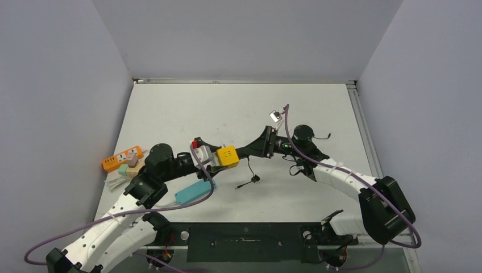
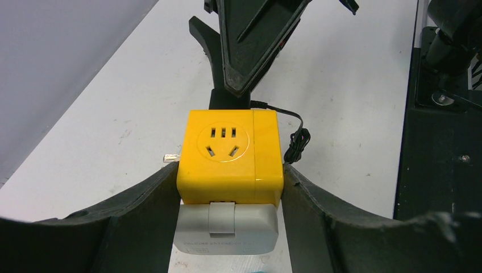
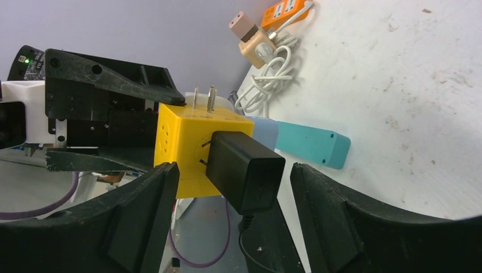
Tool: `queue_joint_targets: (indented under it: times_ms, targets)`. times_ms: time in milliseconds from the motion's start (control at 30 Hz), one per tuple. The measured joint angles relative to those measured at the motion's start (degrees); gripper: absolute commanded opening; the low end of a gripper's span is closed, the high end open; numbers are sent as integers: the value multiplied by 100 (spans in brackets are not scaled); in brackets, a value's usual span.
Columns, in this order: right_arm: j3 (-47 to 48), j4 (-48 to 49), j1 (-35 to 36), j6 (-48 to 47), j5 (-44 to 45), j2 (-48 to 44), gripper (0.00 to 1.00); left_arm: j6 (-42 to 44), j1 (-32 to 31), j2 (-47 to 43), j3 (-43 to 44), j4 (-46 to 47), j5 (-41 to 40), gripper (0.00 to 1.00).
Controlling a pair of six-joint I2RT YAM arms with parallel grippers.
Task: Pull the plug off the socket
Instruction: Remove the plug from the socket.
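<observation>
I have the yellow plastic cube socket pinched between my left gripper fingers, which press on its two side faces, and I hold it raised off the white table near its middle. A grey-white adapter block sits against the cube's near face, low between those same fingers.

What I need off is the black rectangular power plug. It is seated in the cube face that looks toward my right arm, its body jutting straight out along the line from cube to right wrist, with its thin black cable dropping away below. My right gripper is the nearer one: its fingers stand apart, one on each side of the plug body, and I see a gap on both sides, so I judge they are not yet gripping. The pull should run straight back along that axis, away from the left gripper.

The right wrist view shows the plug's seating and two bare metal prongs rising from the cube's upper face. The left wrist view partly hides the plug behind the cube, but shows an unused outlet face. The overhead and right wrist views show the orange power strip and the teal box lying on the table by my left arm.
</observation>
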Motion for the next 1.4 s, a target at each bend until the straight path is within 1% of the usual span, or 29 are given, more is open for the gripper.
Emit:
queue_joint_targets:
  times_ms: [167,267,333,433,533,567,600,633,700,733,767,833,867,900,1000,1067,1167,1300,1400]
  targets:
    - [-17,634,46,490,-142,210,64,-2,0,-13,-2,48,-9,0]
    - [-55,1075,33,813,-170,352,55,-4,0,-28,-2,142,-20,0]
    - [-57,1202,33,946,-170,409,48,-4,0,-31,-2,199,-17,0]
    - [-57,1335,26,1058,-168,437,34,-4,0,-42,-2,291,-15,0]
    - [-57,1408,13,1158,-168,442,16,2,-11,-44,-4,337,-13,0]
    - [-57,1436,0,1226,-164,442,9,13,-11,-44,-11,334,-15,3]
    - [-57,1447,-11,1281,-157,442,6,37,-11,-42,-22,334,-24,10]
    - [-57,1453,-17,1270,-157,444,5,28,-11,-31,-28,341,-26,20]
    - [-57,1453,-22,1261,-151,444,5,13,-11,-15,-35,354,-37,46]
    - [-57,1456,-31,1255,-146,444,5,0,-13,-4,-42,385,-48,58]
    - [-57,1456,-37,1241,-142,444,5,-9,-15,2,-52,402,-61,69]
    - [-57,1453,-55,1167,-125,444,5,-63,-22,39,-61,442,-103,85]
    - [-57,1440,-74,1071,-103,444,5,-79,-33,68,-63,485,-142,100]
    - [-57,1360,-79,894,-35,439,5,-151,-37,101,-63,544,-188,97]
    - [-55,828,-92,358,149,409,5,-299,-37,177,-63,667,-289,96]
    - [-55,334,-92,-162,481,334,5,-404,-37,254,-63,732,-337,96]
    - [-57,-153,-92,-831,999,214,5,-629,-35,402,-63,811,-409,96]
    - [-254,-295,-15,-1613,1818,-42,5,-1196,39,883,-37,1012,-479,96]
    - [-636,-192,114,-2055,2481,-256,5,-1784,225,1545,94,1082,-483,96]
